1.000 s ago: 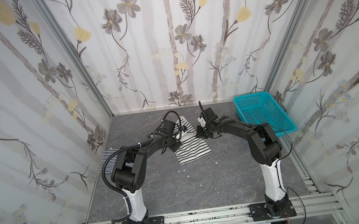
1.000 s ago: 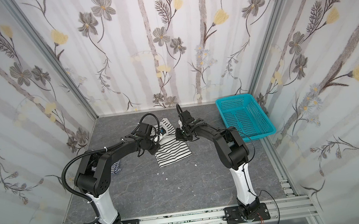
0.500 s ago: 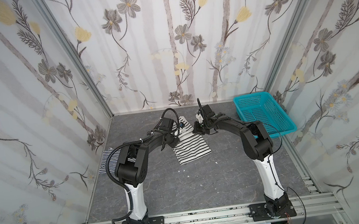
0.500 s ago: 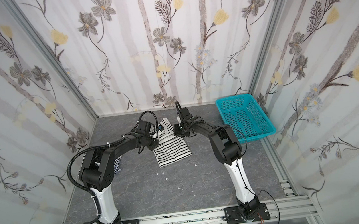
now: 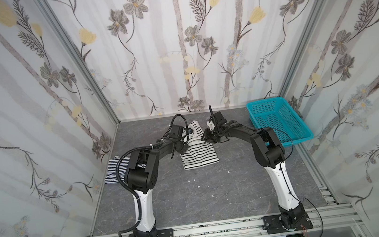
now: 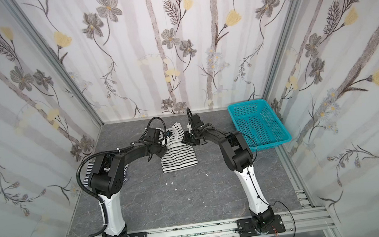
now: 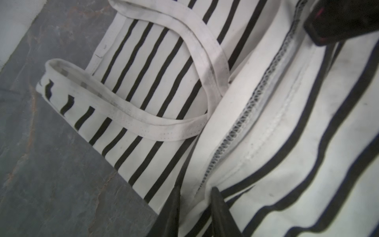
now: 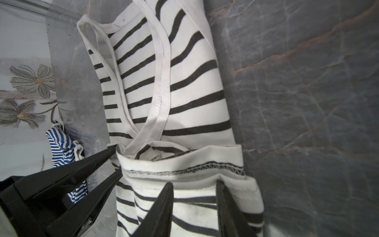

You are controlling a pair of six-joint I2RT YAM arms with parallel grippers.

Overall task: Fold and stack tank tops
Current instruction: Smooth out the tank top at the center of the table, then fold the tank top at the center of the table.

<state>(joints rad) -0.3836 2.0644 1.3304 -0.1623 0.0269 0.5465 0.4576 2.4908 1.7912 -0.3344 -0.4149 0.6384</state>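
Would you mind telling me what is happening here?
Both arms are folding the black-striped tank top mid-table: its hem is doubled over toward the straps. The right gripper is open above that hem, and the left gripper sits at the fold's edge, grip unclear. The navy-striped tank top lies by the left wall; the turquoise basket is empty.

White top with wide black stripes, second top in fine navy-and-white stripes, turquoise basket, grey marbled table, pale walls with grey and yellow flowers
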